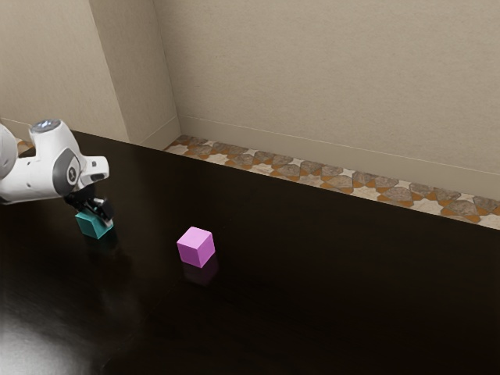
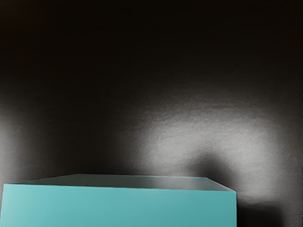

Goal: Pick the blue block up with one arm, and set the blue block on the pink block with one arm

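Exterior view: you had the end effector [image 1: 95, 210] down over the blue block [image 1: 93, 226], to the exterior view's left of the pink block [image 1: 195, 246]. The cube sat level, one upright edge facing the camera. You couldn't tell its grip.

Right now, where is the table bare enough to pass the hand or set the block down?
The table is bare between the blue block and the pink block, and from the pink block to the exterior view's right. It is crowded only at the blue block, where the gripper sits right over it.
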Controlling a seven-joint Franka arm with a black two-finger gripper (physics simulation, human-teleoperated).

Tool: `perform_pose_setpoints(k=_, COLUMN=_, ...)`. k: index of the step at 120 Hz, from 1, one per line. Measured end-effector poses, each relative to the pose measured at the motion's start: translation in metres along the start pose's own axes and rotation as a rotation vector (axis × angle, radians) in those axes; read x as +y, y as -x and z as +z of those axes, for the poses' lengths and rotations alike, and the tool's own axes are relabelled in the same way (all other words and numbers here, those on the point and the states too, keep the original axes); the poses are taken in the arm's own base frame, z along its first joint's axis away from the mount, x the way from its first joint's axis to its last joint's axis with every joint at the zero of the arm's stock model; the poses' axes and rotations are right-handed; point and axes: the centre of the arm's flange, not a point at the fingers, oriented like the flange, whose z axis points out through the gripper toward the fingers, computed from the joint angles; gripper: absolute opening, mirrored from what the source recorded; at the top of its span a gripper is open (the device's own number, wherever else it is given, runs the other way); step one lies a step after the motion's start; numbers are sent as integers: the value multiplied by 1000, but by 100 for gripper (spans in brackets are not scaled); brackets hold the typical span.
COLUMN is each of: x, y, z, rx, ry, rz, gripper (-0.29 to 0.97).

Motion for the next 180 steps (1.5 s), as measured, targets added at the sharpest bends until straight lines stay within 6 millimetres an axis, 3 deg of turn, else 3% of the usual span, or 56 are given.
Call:
perform_pose_setpoints(k=20, x=0, y=1, z=-1, rx=3, ry=3, rz=3, gripper=43)
perform_pose_setpoints(k=38, x=1, y=0, z=-3, rx=7, ry=-1, rz=3, gripper=36)
perform_pose_setpoints(k=46, x=2, y=0, z=-12, rx=15, ry=-7, rz=6, gripper=34)
perform_pose_setpoints(k=54, x=13, y=-2, z=-34, rx=37, ry=-14, rz=18, gripper=33)
perform_pose_setpoints(k=61, x=39, y=-3, z=-64, rx=66, ry=-16, rz=41, gripper=33)
perform_pose_setpoints(k=68, x=86, y=-3, z=-97, rx=96, ry=-4, rz=80, gripper=33)
perform_pose_setpoints(k=77, x=152, y=0, z=-115, rx=108, ry=28, rz=126, gripper=32)
perform_pose_setpoints(k=83, x=183, y=3, z=-121, rx=109, ry=42, rz=135, gripper=32)
perform_pose_setpoints(k=121, x=274, y=1, z=-125, rx=95, ry=98, rz=27, gripper=31)
perform_pose_setpoints(k=156, x=281, y=0, z=-104, rx=51, ry=94, rz=-131, gripper=31)
perform_pose_setpoints(k=180, x=283, y=-14, z=-97, rx=51, ry=82, rz=-188, gripper=31)
